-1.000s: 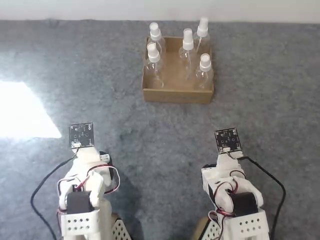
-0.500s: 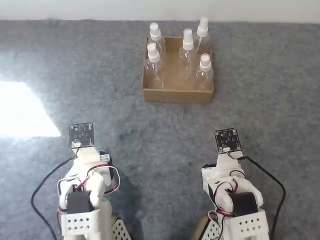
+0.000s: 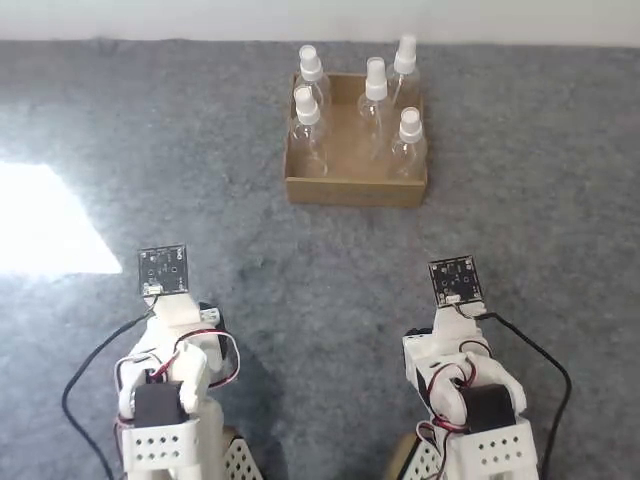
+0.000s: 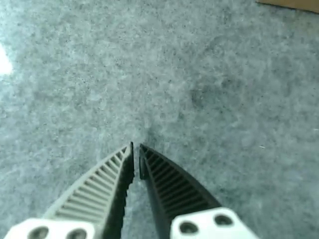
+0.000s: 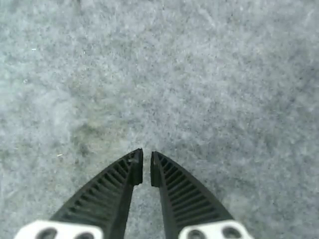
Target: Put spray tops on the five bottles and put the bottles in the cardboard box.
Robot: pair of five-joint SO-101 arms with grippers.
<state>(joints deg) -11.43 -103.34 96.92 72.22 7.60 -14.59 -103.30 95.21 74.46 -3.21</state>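
My left gripper [image 4: 135,147] is closed, its ribbed black fingers [image 4: 107,174] drawn together to a thin slit over the grey felt-like table cover [image 4: 209,99]. My right gripper [image 5: 146,155] is closed the same way above that cover. The shallow brown cardboard box [image 3: 355,190] lies well ahead of both sets of fingertips, roughly midway between my two arms. All five clear plastic bottles [image 3: 306,115] stand upright inside it, each fitted with a white spray top [image 3: 410,122], well apart from my fingers.
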